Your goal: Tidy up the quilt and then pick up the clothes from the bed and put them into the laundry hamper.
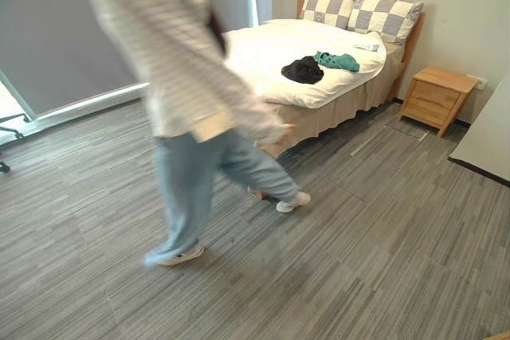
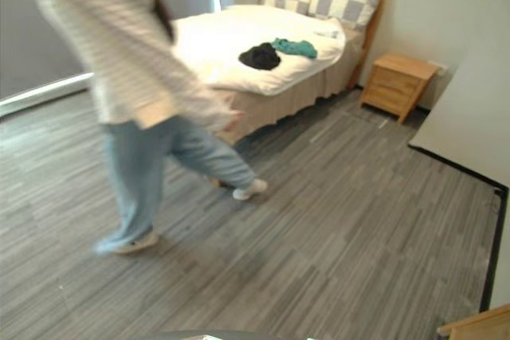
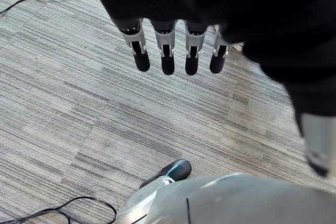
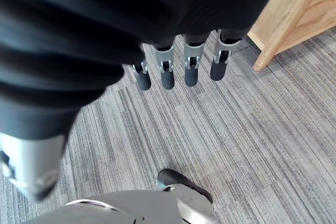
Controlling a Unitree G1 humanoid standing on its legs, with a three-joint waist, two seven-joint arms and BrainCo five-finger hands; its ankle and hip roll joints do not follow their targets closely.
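Wooden furniture leg [image 4: 273, 51] beside right robot hand [image 4: 178, 72]

A white quilt [image 1: 319, 57] is spread over the bed [image 1: 343, 109], puffed and slightly rumpled along its near edge. On it, a crumpled black garment [image 1: 303, 71] is seen just beside a bunched teal garment [image 1: 337, 60], which lies nearer the pillows.

Clothes [image 1: 319, 65] on bed [image 1: 335, 113] (nightstand [image 1: 436, 97] right).
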